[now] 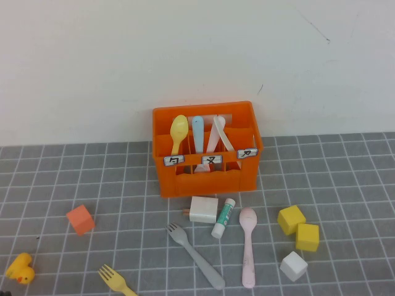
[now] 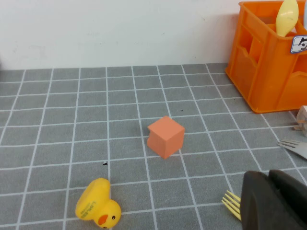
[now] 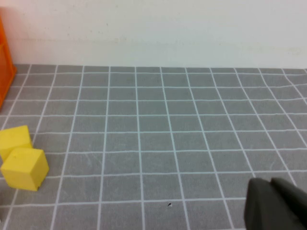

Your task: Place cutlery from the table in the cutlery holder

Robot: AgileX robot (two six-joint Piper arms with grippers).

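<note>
Lit evenly and brightly, with soft diffuse light from above. Cast only short, faint shadows under the crate (image 1: 207, 148), the blocks (image 1: 299, 228) and the tube (image 1: 223, 218). Showed no hard glare, just a mild sheen on the yellow spoon (image 2: 287, 17) and the duck (image 2: 97, 210). Looked slightly soft overall in the high view, with the crate labels barely legible. Blurred the dark gripper bodies at the edges of both wrist views. Bent the grid lines a little in the wrist views.

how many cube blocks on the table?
4. Orange cube on the left; two yellow cubes and a white cube on the right. Others may hide behind the crate.
</note>
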